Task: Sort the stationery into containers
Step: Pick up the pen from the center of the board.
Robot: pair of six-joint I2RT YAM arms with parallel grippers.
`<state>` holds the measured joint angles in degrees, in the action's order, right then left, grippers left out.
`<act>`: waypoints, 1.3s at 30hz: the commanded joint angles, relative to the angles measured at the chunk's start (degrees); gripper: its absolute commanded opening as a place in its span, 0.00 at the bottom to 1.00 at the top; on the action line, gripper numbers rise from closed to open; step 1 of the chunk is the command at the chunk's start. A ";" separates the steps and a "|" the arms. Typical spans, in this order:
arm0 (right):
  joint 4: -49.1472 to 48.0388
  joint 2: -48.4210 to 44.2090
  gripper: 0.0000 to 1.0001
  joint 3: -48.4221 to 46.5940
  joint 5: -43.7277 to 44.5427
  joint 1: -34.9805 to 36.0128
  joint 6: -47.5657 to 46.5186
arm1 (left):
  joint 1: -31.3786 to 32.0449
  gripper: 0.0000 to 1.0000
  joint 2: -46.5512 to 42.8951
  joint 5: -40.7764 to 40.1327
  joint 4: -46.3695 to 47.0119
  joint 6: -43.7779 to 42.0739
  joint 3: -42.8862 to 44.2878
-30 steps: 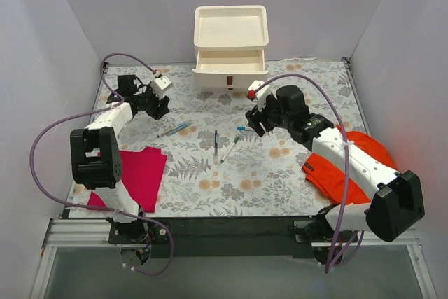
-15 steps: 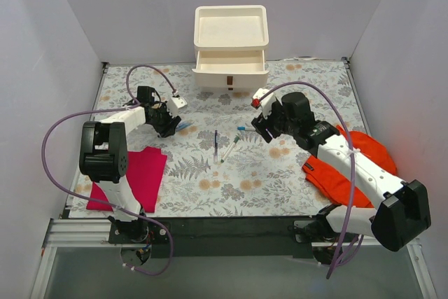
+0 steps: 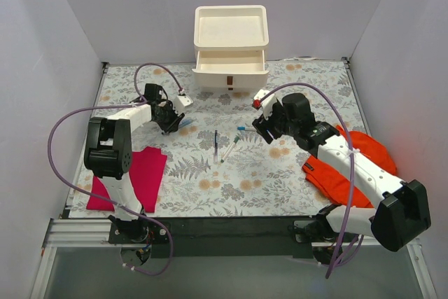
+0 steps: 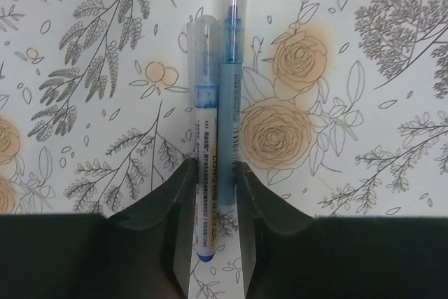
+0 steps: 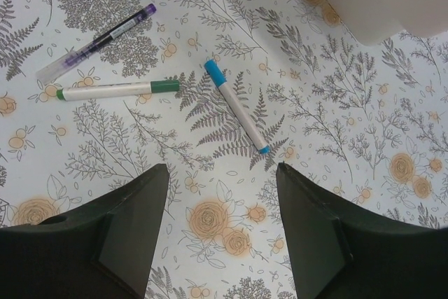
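Noting left tool pinched narrow on pen pair, both lying on table | right tool wide open, empty, above three markers | containers show no stationery inside | progress: judged barely begun, all pieces yet to sort.

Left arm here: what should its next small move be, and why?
Probably squeeze the left gripper firm, then lift. Its jaws closely flank the white marker and the blue pen, which lie side by side, so both may come up together.
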<state>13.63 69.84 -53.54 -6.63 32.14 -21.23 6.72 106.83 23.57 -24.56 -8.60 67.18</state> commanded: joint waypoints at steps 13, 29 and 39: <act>-2.03 -2.78 0.72 2.83 -0.66 -1.99 -0.21 | 0.93 0.51 -5.48 1.31 -5.50 2.46 -1.43; -2.64 -1.55 0.73 2.04 -1.19 -2.52 0.32 | -0.83 0.27 -2.33 -3.79 -3.74 -5.54 -4.25; -2.99 -0.15 0.73 1.24 -1.36 -2.61 0.40 | -3.38 0.03 -1.97 -2.40 -6.99 -7.57 -1.70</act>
<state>13.17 69.08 -50.72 -7.33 29.71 -21.17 4.84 103.88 22.46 -27.73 -14.00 64.18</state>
